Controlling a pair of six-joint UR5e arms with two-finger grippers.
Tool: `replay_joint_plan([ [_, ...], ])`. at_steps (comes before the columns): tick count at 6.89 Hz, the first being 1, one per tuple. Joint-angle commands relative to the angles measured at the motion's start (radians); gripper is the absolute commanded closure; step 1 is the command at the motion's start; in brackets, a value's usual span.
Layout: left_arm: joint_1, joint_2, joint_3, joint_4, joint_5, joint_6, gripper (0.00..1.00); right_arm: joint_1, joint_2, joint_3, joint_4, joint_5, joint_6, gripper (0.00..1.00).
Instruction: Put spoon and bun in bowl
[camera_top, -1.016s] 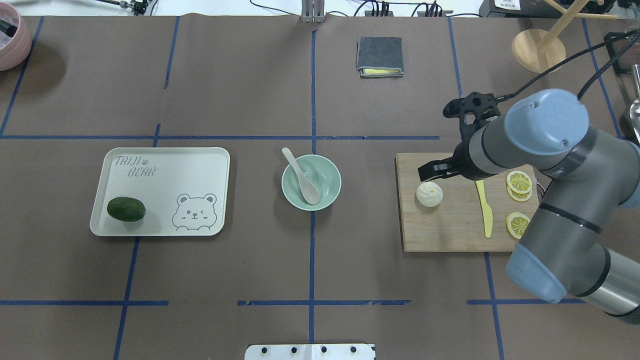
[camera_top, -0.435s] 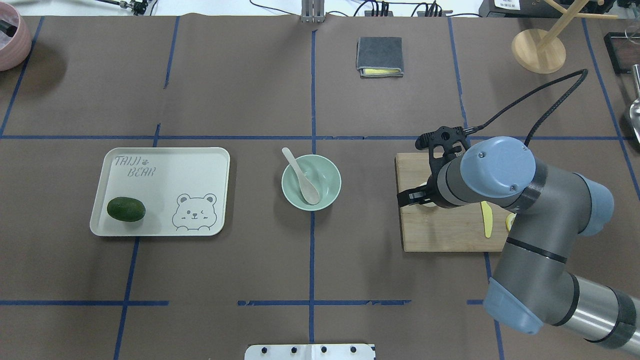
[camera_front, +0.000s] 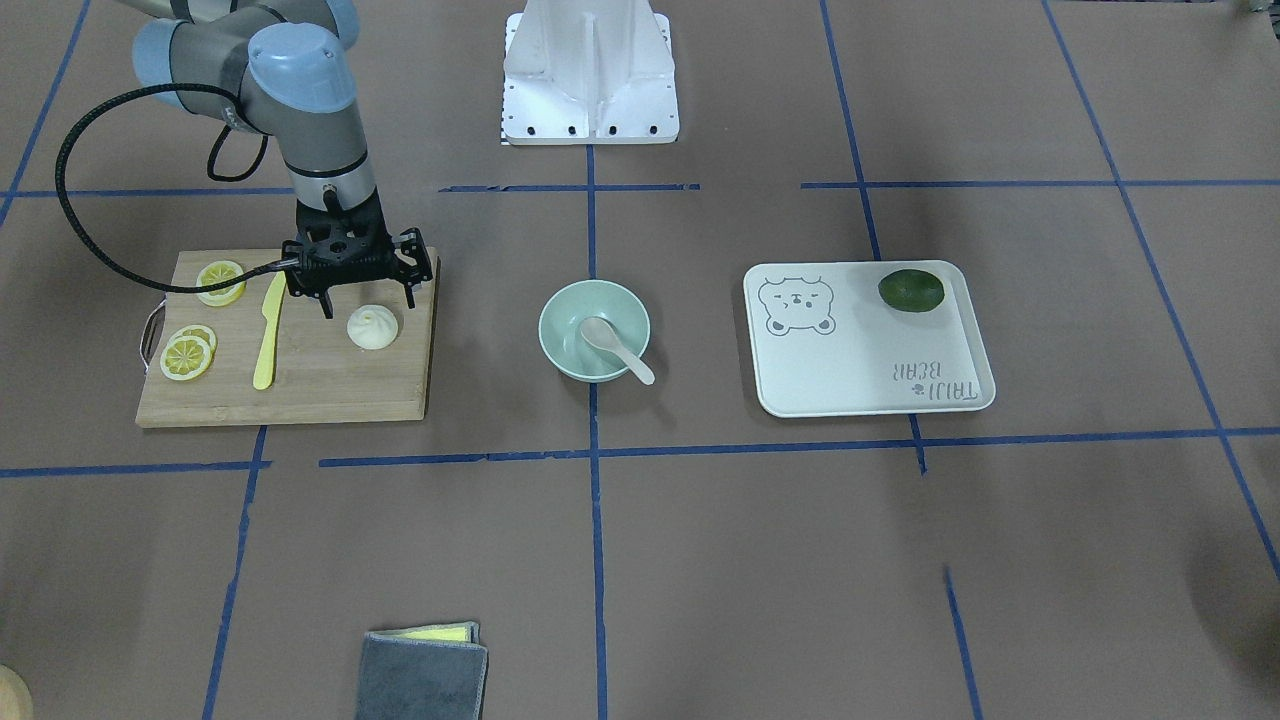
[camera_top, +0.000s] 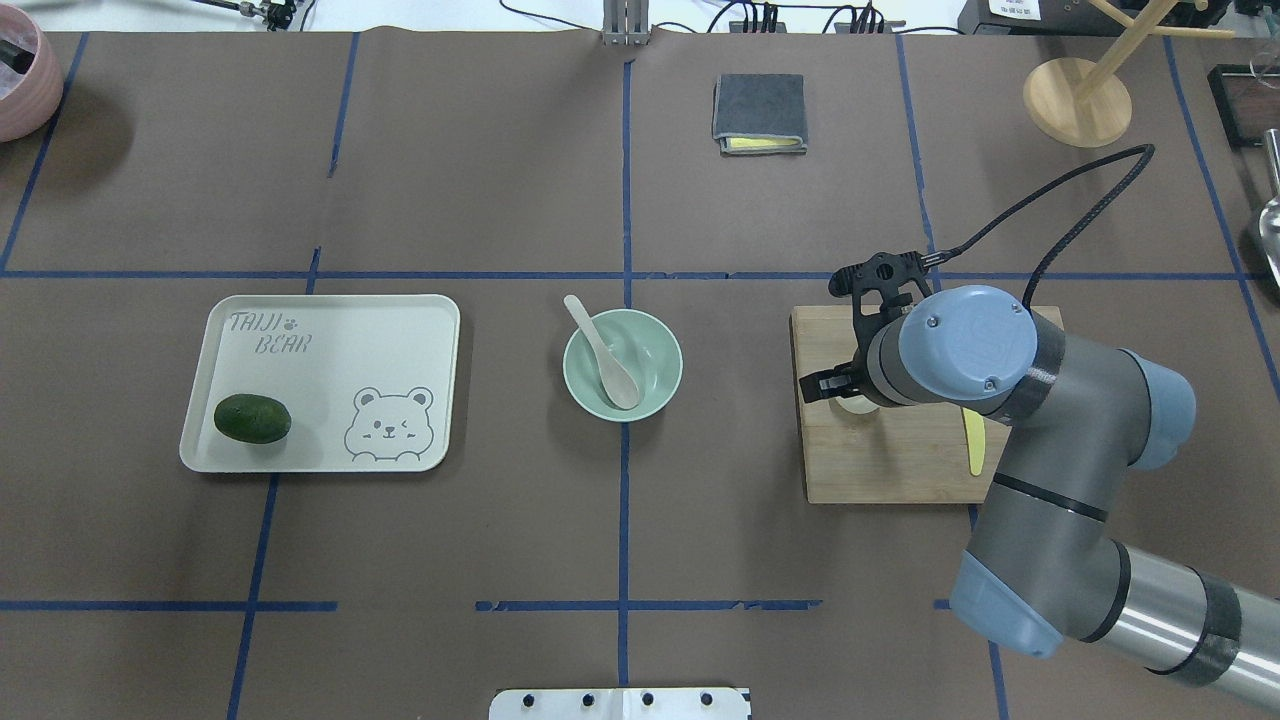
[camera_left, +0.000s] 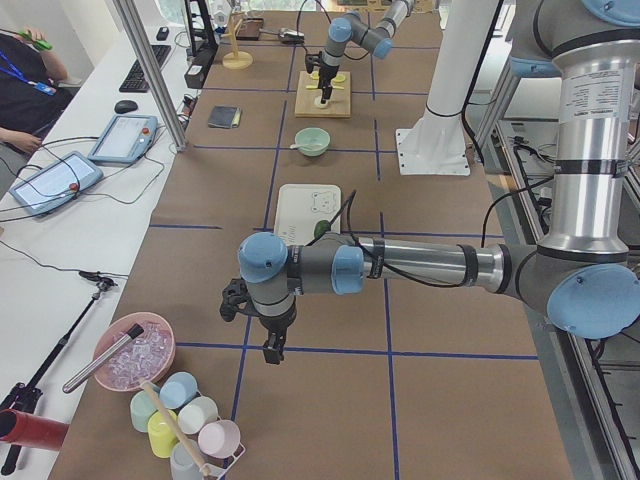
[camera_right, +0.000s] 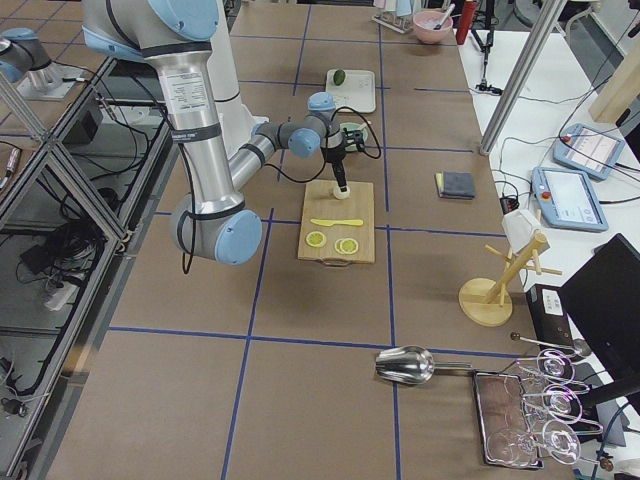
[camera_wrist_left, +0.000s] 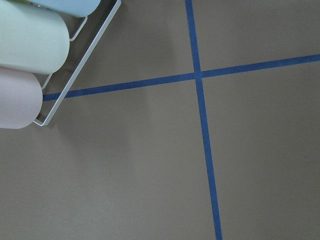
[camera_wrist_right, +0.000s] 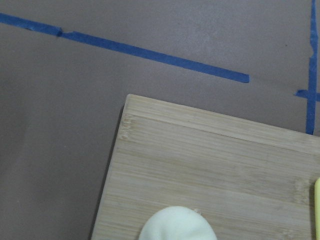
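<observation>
The white pleated bun (camera_front: 373, 328) lies on the wooden cutting board (camera_front: 330, 390). My right gripper (camera_front: 368, 306) hangs open right over the bun, one finger on each side and a little above it. In the overhead view my wrist hides nearly all of the bun; one finger (camera_top: 815, 388) shows. The right wrist view shows the bun's top (camera_wrist_right: 175, 226) at the bottom edge. The pale spoon (camera_front: 615, 346) lies in the mint-green bowl (camera_front: 549, 322), handle over the rim. My left gripper (camera_left: 270, 350) hangs far off over bare table; it is open.
A yellow knife (camera_front: 268, 335) and lemon slices (camera_front: 187, 356) lie on the board beside the bun. A white tray (camera_front: 870, 370) holds a dark green fruit (camera_front: 911, 290). A folded grey cloth (camera_front: 422, 675) lies across the table. A rack of cups (camera_wrist_left: 30, 50) is by my left wrist.
My right arm has come down over the board, and the gripper is now lower over the bun; the wrist covers the bun in the overhead view. Spoon and bowl have not moved.
</observation>
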Motion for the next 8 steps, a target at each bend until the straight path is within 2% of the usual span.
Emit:
replay_joint_plan([
  [1,-0.002,0.002,-0.007,0.0,0.001,0.001,0.0,-0.001,0.022,-0.055,0.001,-0.022,0.0,0.04],
  [4,-0.002,0.001,-0.011,-0.002,0.001,-0.001,0.0,0.001,0.036,-0.055,-0.001,-0.013,0.001,0.45],
  [6,-0.002,0.001,-0.02,0.0,0.001,-0.003,0.0,-0.001,0.034,-0.05,-0.001,-0.01,0.006,0.58],
  [8,-0.002,0.001,-0.021,0.0,0.001,-0.003,0.0,-0.001,0.039,-0.032,-0.001,-0.009,0.009,1.0],
])
